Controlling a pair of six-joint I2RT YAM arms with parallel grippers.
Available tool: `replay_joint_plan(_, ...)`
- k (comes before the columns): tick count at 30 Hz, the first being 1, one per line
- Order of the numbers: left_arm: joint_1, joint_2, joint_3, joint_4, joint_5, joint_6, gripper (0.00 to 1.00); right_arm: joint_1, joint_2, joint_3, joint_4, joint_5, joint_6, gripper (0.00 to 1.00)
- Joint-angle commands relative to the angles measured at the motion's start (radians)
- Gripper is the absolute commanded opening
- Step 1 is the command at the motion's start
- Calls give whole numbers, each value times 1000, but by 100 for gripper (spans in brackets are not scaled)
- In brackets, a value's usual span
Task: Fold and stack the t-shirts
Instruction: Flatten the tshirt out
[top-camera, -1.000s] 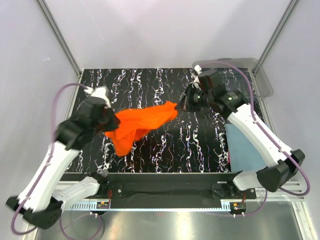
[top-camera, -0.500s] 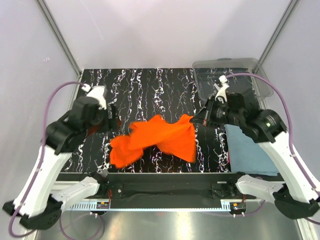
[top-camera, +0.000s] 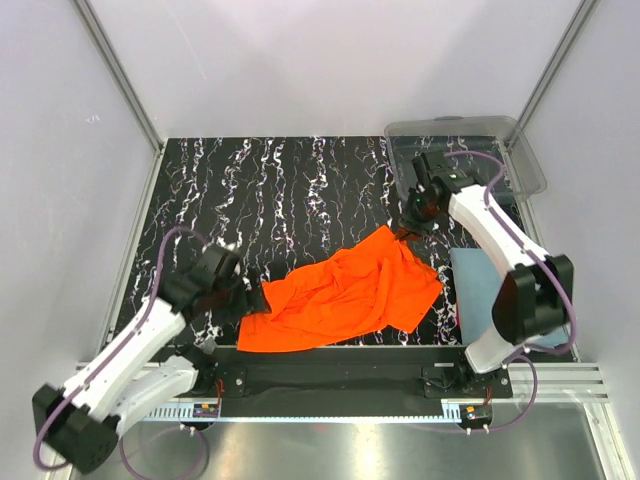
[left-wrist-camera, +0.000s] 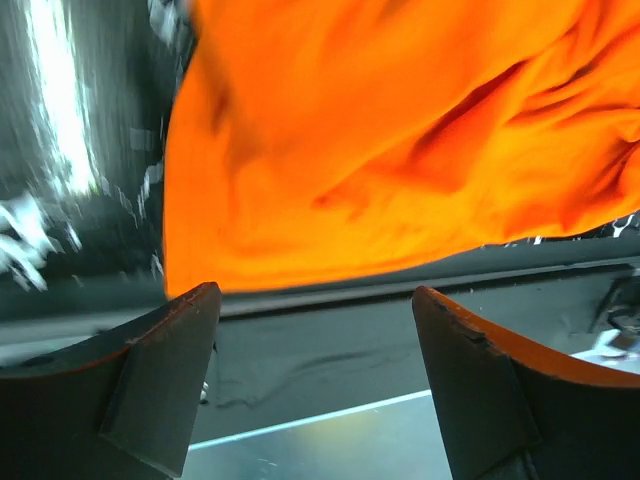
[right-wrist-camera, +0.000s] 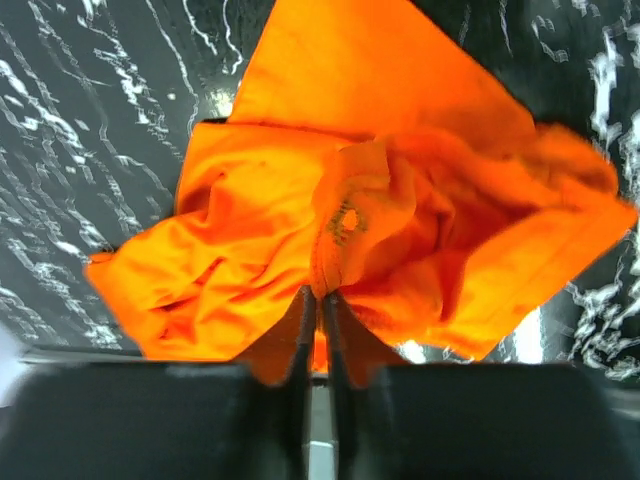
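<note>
The orange t-shirt (top-camera: 340, 295) lies crumpled and spread on the black marbled table (top-camera: 280, 190), near the front edge. My left gripper (top-camera: 250, 300) sits at the shirt's left corner, open, with nothing between its fingers; in the left wrist view the orange cloth (left-wrist-camera: 380, 130) lies just beyond the left gripper (left-wrist-camera: 315, 300). My right gripper (top-camera: 408, 228) is at the shirt's far right tip. In the right wrist view the right gripper (right-wrist-camera: 321, 295) has its jaws nearly together, pinching a raised fold of the orange cloth (right-wrist-camera: 250, 240). The blue-grey t-shirt (top-camera: 485, 290) lies flat at the right edge.
A clear plastic bin (top-camera: 525, 160) stands at the back right corner, behind the right arm. The dark front rail (top-camera: 330, 355) runs right below the orange shirt. White walls and metal posts close in the table on three sides.
The orange shirt, held up between both grippers before, has dropped flat onto the table. My left gripper opened, let go and moved toward the front edge. The right gripper moved down and to the right.
</note>
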Motion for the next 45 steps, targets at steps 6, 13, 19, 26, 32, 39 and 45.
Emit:
replay_joint_plan(6,-2,-249,-171,-34,-11,-386,70,4,0,-3,16,80,-146,47)
replay_joint_plan(13,0,-134,-240,118,-31,-378,62,5,-209,-204,11,33,-122,47)
replay_joint_plan(19,13,70,-263,360,65,-404,68,5,-324,-356,17,-13,-51,49)
replay_joint_plan(26,219,389,-240,582,163,-303,70,4,-327,-464,74,-66,13,50)
replay_joint_plan(32,391,574,-75,526,155,-139,67,4,-266,-410,77,-34,7,50)
replay_joint_plan(39,391,353,-21,335,40,-65,77,2,-217,-382,77,-15,-13,50)
replay_joint_plan(45,392,80,-135,144,-172,-96,72,1,-235,-401,77,-17,-18,49)
